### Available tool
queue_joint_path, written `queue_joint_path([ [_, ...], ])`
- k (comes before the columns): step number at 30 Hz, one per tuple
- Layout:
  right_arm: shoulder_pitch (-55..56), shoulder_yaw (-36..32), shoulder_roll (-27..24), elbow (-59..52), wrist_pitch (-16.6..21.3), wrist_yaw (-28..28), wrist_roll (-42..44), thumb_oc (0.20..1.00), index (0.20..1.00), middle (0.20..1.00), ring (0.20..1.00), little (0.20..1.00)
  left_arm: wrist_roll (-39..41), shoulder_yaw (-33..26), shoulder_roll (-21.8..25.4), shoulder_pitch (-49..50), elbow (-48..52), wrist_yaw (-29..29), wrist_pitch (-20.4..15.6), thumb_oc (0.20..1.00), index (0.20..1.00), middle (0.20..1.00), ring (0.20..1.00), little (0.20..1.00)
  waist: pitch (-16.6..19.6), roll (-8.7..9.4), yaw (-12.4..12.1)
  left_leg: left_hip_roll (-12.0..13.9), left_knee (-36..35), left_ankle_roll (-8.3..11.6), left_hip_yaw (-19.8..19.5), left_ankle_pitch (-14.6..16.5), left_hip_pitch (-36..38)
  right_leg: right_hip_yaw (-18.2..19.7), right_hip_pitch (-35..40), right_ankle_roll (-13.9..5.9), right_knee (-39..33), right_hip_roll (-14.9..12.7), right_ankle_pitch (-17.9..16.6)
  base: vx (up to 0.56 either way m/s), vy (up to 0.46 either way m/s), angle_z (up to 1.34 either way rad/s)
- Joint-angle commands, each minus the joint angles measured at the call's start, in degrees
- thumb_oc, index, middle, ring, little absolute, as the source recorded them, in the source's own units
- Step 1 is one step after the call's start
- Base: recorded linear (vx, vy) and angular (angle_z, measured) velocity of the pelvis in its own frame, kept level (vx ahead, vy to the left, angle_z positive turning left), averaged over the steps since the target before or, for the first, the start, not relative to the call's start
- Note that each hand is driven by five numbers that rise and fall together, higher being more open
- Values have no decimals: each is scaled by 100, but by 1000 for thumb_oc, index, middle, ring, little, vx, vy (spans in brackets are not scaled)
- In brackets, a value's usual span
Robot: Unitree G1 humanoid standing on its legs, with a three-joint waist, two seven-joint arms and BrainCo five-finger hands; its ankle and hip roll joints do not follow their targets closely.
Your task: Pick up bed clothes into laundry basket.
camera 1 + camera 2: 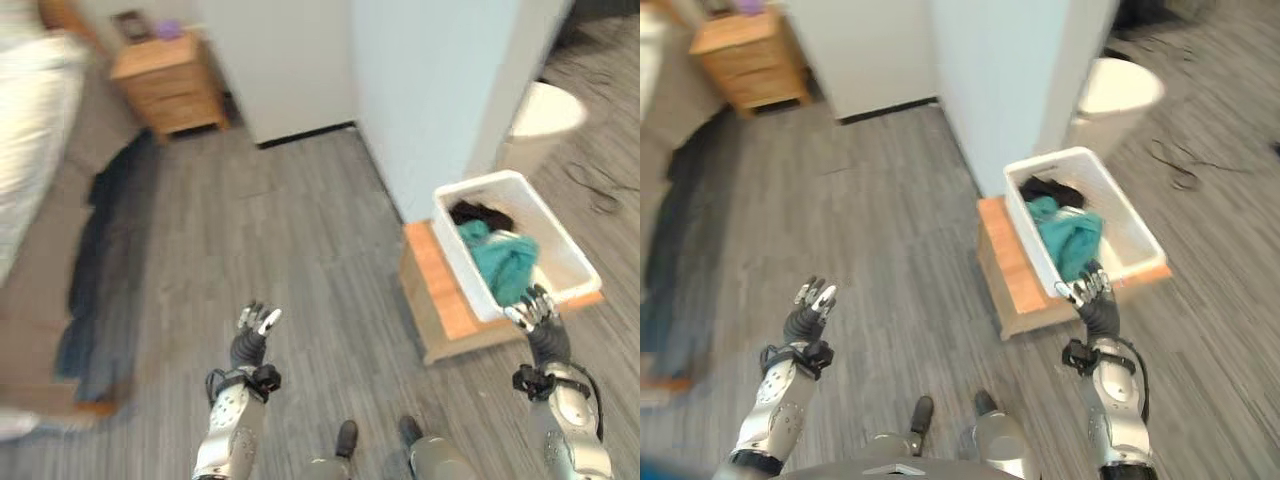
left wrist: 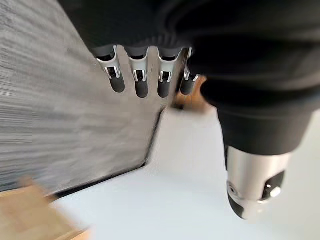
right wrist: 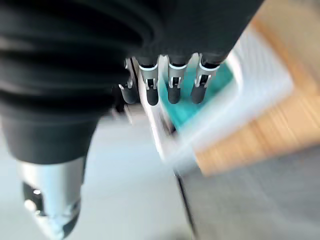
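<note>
I had teal and black clothes (image 1: 500, 255) already in the white laundry basket (image 1: 570, 262); dark bedclothes (image 1: 110, 250) still lay on the bed. My left hand (image 1: 252, 335) and right hand (image 1: 535, 312) hung relaxed, holding nothing.

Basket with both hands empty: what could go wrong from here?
1. The basket overhangs the wooden stand at its far end; the open right hand sits at the near rim, so a bump might tip or slide it.
2. A dark garment lies along the bed's edge, far to the left of the open left hand; the robot probably must turn and walk, and cloth could trail or drop.
</note>
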State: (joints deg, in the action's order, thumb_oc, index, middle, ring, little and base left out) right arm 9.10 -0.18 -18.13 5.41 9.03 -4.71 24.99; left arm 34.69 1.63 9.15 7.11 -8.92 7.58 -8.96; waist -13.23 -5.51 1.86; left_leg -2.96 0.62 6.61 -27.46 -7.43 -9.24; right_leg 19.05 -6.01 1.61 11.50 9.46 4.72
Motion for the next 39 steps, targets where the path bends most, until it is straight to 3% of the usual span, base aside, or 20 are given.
queue_joint_path([
  [1, -192, -94, -292, -232, 214, 202, 34, 1000, 1000, 1000, 1000, 1000, -98, -344, 487, 33, 215, 11, -266, 1000, 1000, 1000, 1000, 1000, 28, 416, -188, 121, 33, -81, 718, -308, -635, -364, 301, -239, -417, -458, 415, -480, -253, 190],
  [2, -248, -169, -502, -276, 144, 202, -80, 1000, 1000, 1000, 1000, 1000, -13, -376, 418, 19, 125, 36, -241, 1000, 1000, 1000, 1000, 1000, -144, 495, -219, 309, 694, -318, 2001, 98, -791, -1077, 93, -234, -355, -717, 300, -493, -230, 191],
  [3, -207, -190, -522, -179, 82, 225, -100, 1000, 1000, 1000, 1000, 1000, -7, -345, 413, 82, 89, -36, -188, 1000, 1000, 1000, 1000, 1000, -130, 558, -228, 421, 1083, -352, 2437, 340, -723, -1516, 30, -254, -397, -889, 248, -612, -287, 194],
  [5, -48, -338, -468, -114, 27, 316, -42, 1000, 1000, 1000, 1000, 1000, -95, -433, 405, 380, 198, -324, -114, 1000, 1000, 1000, 1000, 1000, -121, 676, -218, 494, 2117, -393, 2680, 853, -607, -2066, 27, -271, -490, -1212, 77, -318, -126, 201],
  [6, -45, -337, -467, -115, 26, 317, -42, 1000, 1000, 1000, 1000, 1000, -95, -434, 406, 386, 205, -324, -111, 1000, 1000, 1000, 1000, 1000, -112, 672, -201, 491, 2127, -394, 2663, 846, -628, -2084, 25, -271, -502, -1211, 65, -323, -102, 290],
  [7, 97, -465, -316, -170, 65, 367, 58, 1000, 1000, 1000, 1000, 1000, -203, -649, 454, 586, 260, -329, -103, 1000, 1000, 1000, 1000, 1000, 30, 693, -136, 1073, 2440, -440, 3300, 899, -73, -2735, 63, -270, -553, -1403, 25, -228, -59, 212],
  [9, 158, -434, -128, -205, 92, 330, 186, 1000, 1000, 1000, 1000, 1000, -182, -706, 503, 537, 196, -218, -56, 1000, 1000, 1000, 1000, 1000, 258, 539, 23, 1755, 1928, -248, 4030, 1019, 732, -3423, 108, -329, -549, -1542, 206, -166, 35, 164],
  [11, 345, -461, -33, -243, 41, 367, 239, 1000, 1000, 1000, 1000, 1000, -204, -688, 465, 568, 156, -225, 17, 1000, 1000, 1000, 1000, 1000, 375, 430, 167, 1817, 1497, -87, 4354, 1220, 1040, -3999, 159, -369, -550, -1744, 213, -139, 96, 240],
  [12, 359, -463, -36, -249, 39, 371, 241, 1000, 1000, 1000, 1000, 1000, -206, -683, 461, 580, 163, -222, 21, 1000, 1000, 1000, 1000, 1000, 378, 418, 195, 1821, 1496, -82, 4321, 1229, 1040, -4033, 177, -374, -540, -1744, 232, -235, 191, 299],
  [13, 466, -557, 37, -339, 39, 383, 278, 1000, 1000, 1000, 1000, 1000, -258, -578, 475, 524, 194, -279, 89, 1000, 1000, 1000, 1000, 1000, 469, 348, 312, 1871, 1210, -39, 4817, 1382, 1061, -4578, 156, -410, -420, -2046, 153, -236, 253, 258],
  [14, 552, -599, 74, -377, 65, 379, 311, 1000, 1000, 1000, 1000, 1000, -393, -395, 546, 450, 224, -335, 127, 1000, 1000, 1000, 1000, 1000, 463, 252, 356, 1809, 900, -66, 5091, 1246, 903, -4829, 168, -470, -291, -2208, 89, -280, 393, 292],
  [15, 576, -608, 78, -372, 24, 413, 282, 1000, 1000, 1000, 1000, 1000, -456, -295, 551, 457, 307, -437, 160, 1000, 1000, 1000, 1000, 1000, 424, 203, 321, 1596, 660, -125, 4874, 1220, 829, -4908, 100, -560, -168, -2376, -52, -134, 355, 283],
  [17, 581, -541, 76, -309, -85, 492, 48, 1000, 1000, 1000, 1000, 1000, -637, -264, 610, 551, 431, -510, 217, 1000, 1000, 1000, 1000, 1000, 362, 164, 282, 1201, 225, -345, 4515, 1247, 929, -4982, 6, -750, 246, -2746, -245, -68, 432, 241],
  [18, 530, -525, 141, -340, -155, 517, -23, 1000, 1000, 1000, 1000, 1000, -776, -253, 665, 644, 517, -596, 245, 1000, 1000, 1000, 1000, 1000, 270, 161, 203, 957, 87, -526, 4339, 1268, 982, -4913, 58, -875, 421, -3008, -422, -57, 421, 108],
  [19, 522, -503, 205, -329, -156, 539, -25, 1000, 1000, 1000, 1000, 1000, -883, -252, 723, 670, 494, -590, 248, 1000, 1000, 1000, 1000, 1000, 212, 198, 214, 864, 77, -589, 4257, 1279, 1002, -4731, 56, -950, 484, -3068, -486, -150, 309, 83],
  [20, 400, -422, 259, -342, -150, 547, -8, 1000, 1000, 1000, 1000, 1000, -1069, -243, 909, 636, 334, -512, 207, 1000, 1000, 1000, 1000, 1000, 151, 232, 344, 747, 38, -665, 3982, 1158, 895, -3653, -155, -955, 361, -2649, -554, -64, 216, 100],
  [21, 349, -359, 293, -332, -156, 538, 119, 1000, 1000, 1000, 1000, 1000, -1163, -306, 956, 697, 257, -421, 191, 1000, 1000, 1000, 1000, 1000, 195, 197, 509, 660, -19, -699, 3576, 1093, 876, -2099, -358, -914, 172, -1659, -183, 11, 214, 125],
  [23, 516, -317, 300, -295, -245, 681, 148, 1000, 1000, 1000, 1000, 1000, -1292, -570, 878, 857, 317, -358, 166, 1000, 1000, 1000, 1000, 1000, 252, 342, 292, 514, 25, -733, 3467, 1087, 843, -2401, -106, -825, -258, -1694, -284, 92, 59, 141],
  [25, 565, -357, 221, -234, -332, 679, 27, 1000, 1000, 1000, 1000, 1000, -1022, -674, 644, 916, 391, -306, 123, 1000, 1000, 1000, 1000, 1000, 465, 474, 92, 511, 34, -696, 3345, 1048, 811, -2454, 233, -840, -726, -1652, -327, 23, -102, 39],
  [39, 534, -475, 259, -97, -274, 457, -140, 1000, 1000, 1000, 1000, 1000, -783, -411, 518, 773, 289, -304, 153, 1000, 1000, 1000, 1000, 1000, 762, 597, -10, 483, -111, -703, 3293, 1052, 1047, -2575, 540, -813, -898, -1659, -266, 22, -10, -11],
])
